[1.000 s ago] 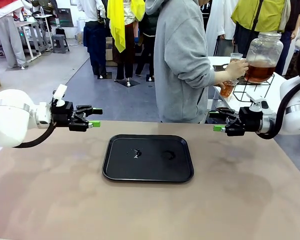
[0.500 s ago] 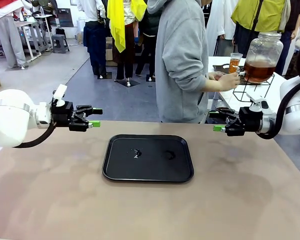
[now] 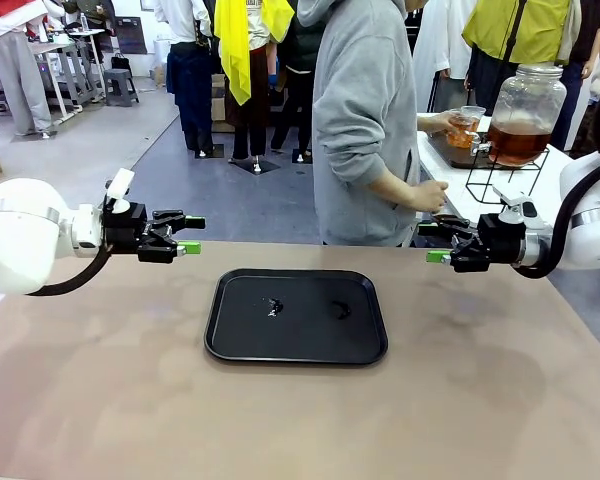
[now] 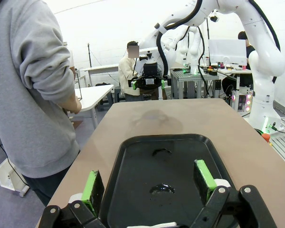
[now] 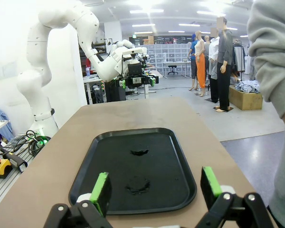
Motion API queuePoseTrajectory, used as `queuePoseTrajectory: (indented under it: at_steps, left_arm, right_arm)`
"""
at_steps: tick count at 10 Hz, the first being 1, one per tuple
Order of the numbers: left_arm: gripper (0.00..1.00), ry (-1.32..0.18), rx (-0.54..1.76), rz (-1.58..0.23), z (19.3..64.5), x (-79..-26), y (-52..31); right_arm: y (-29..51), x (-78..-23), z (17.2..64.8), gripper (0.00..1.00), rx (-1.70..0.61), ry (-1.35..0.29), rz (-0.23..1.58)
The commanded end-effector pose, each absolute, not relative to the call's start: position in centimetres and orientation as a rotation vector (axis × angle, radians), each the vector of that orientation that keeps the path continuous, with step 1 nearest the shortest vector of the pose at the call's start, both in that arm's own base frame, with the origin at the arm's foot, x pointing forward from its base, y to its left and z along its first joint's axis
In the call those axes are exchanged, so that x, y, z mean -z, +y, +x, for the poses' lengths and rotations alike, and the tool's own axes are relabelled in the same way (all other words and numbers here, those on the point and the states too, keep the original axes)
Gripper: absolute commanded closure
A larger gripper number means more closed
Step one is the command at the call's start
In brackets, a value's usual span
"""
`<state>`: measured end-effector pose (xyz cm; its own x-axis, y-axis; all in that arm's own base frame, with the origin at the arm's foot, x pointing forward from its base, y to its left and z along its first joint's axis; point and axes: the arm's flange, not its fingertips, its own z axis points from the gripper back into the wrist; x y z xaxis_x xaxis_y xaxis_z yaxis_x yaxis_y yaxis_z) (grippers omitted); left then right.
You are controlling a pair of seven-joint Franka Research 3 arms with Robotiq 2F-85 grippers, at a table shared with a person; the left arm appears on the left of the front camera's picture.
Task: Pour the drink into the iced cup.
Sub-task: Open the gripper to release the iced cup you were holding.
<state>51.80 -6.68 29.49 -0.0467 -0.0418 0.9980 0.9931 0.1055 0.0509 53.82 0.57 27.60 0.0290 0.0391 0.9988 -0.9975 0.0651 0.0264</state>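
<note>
We see the left gripper [image 3: 187, 235] at nine o'clock and the right gripper [image 3: 435, 243] at three, both with fingers apart and holding nothing above the table [image 3: 100, 400]. The black tray [image 3: 296, 316] lies between them. At one o'clock, the person's hand [image 3: 444, 121] holds a cup [image 3: 467, 125] of amber drink beside the jar [image 3: 523, 113].

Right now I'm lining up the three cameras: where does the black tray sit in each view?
Front view: black tray at table centre, between the two arms.
Left wrist view: tray lower centre, stretching away between the green pads.
Right wrist view: tray lower centre, likewise.
Shared landmark: the two small wet spots on the tray, e.g..
</note>
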Motion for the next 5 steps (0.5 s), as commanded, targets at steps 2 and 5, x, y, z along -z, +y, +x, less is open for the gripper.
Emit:
queuePoseTrajectory:
  at_steps: [2,5]
  left_arm:
    - [0.0,-1.268,1.184,-1.084,51.78,-29.66,-6.75]
    - [0.0,-1.268,1.184,-1.084,51.78,-29.66,-6.75]
  right_arm:
    - [0.88,-28.12,54.07,0.0,-1.148,-1.187,1.144]
    - [0.88,-28.12,54.07,0.0,-1.148,-1.187,1.144]
